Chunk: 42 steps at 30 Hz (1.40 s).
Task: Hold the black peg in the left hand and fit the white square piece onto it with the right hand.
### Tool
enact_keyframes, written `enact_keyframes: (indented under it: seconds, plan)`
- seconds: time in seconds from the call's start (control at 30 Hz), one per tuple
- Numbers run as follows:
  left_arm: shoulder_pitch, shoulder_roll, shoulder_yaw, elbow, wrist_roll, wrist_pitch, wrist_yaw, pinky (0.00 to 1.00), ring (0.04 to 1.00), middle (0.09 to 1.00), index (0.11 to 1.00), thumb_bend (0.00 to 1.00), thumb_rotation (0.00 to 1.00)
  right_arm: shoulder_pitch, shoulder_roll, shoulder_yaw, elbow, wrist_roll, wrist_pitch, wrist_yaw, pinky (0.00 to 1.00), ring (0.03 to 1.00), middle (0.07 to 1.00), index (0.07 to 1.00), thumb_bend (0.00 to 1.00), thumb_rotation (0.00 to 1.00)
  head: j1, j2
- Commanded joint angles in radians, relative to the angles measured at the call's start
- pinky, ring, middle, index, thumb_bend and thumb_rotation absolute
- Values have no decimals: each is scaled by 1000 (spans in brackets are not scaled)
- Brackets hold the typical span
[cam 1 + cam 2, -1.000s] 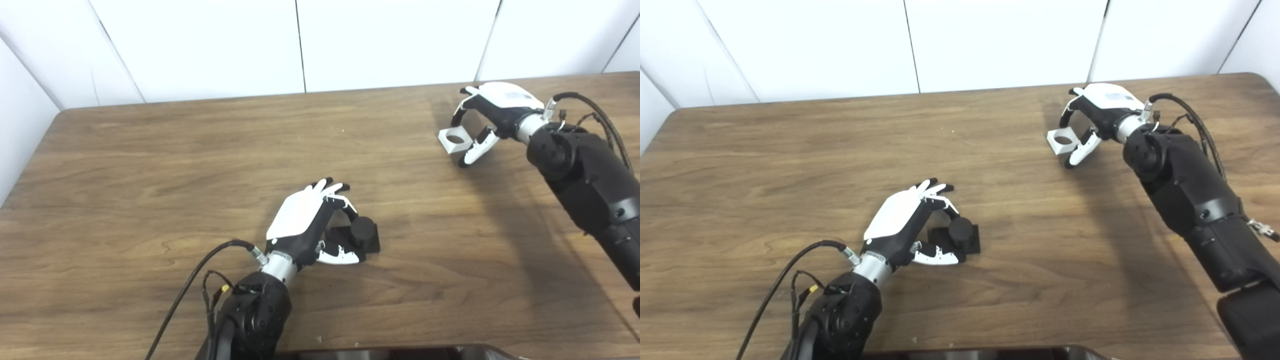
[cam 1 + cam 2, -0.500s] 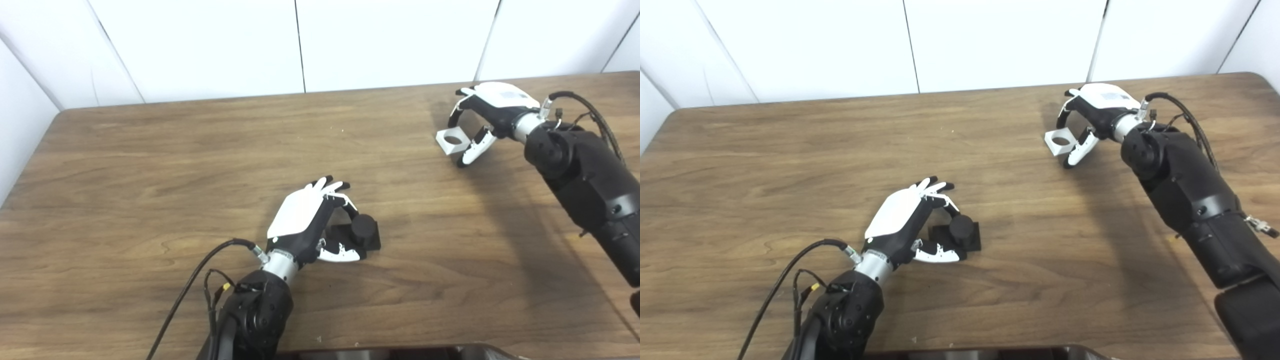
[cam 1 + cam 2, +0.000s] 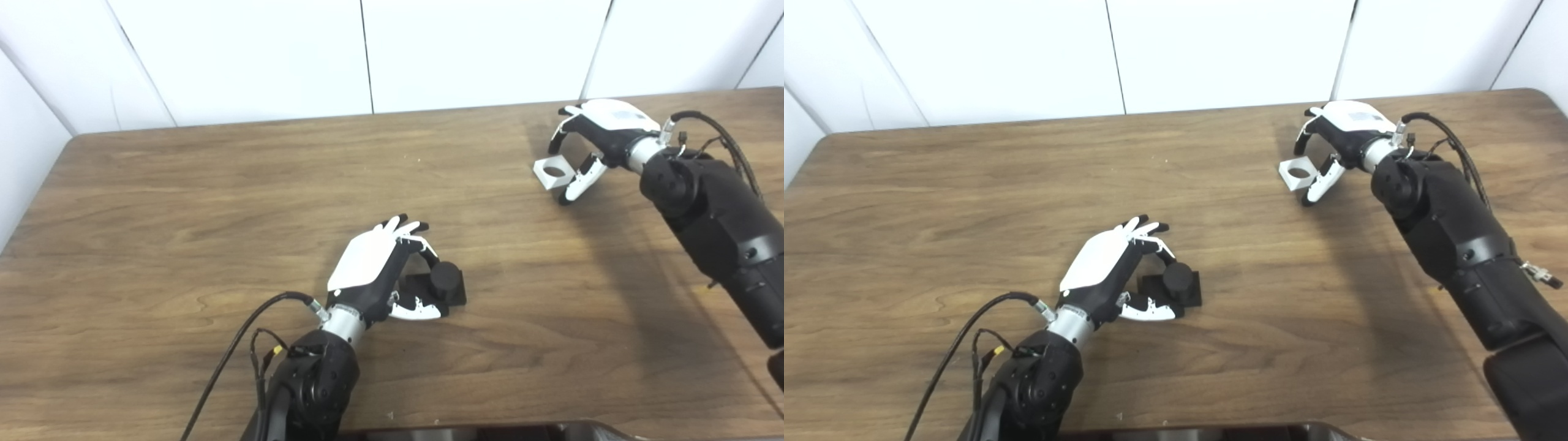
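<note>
On a wooden table, the left hand cups the black peg near centre, fingers not clenched. At far right, the right hand brackets the white square piece (grasp unclear). A loose pinch could tilt it.

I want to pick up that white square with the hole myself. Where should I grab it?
Probably by two opposite flat outer sides of the white square piece, pinched from above. It lies flat on the table with its hole facing up, so the straight sides give fingers something to press on. The right hand curls around it that way, fingers behind and thumb in front.
</note>
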Motion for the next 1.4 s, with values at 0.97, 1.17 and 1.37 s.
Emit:
enact_keyframes:
  seconds: [0.97,1.17,1.37]
  plan:
    - [-23,-7,2,11,16,-8,25,1000,995,910,489,505,86,-100,-18,33,32,-16,-1,102,1000,1000,933,617,758,113,4,2]
    - [-26,-7,1,12,15,-7,24,1000,998,912,489,505,86,-103,-20,32,34,-15,-5,109,1000,997,931,614,761,121,6,4]
    - [-24,-7,3,6,16,-2,20,1000,998,911,489,505,87,-103,-20,33,34,-15,-10,107,1000,996,926,499,536,139,7,3]
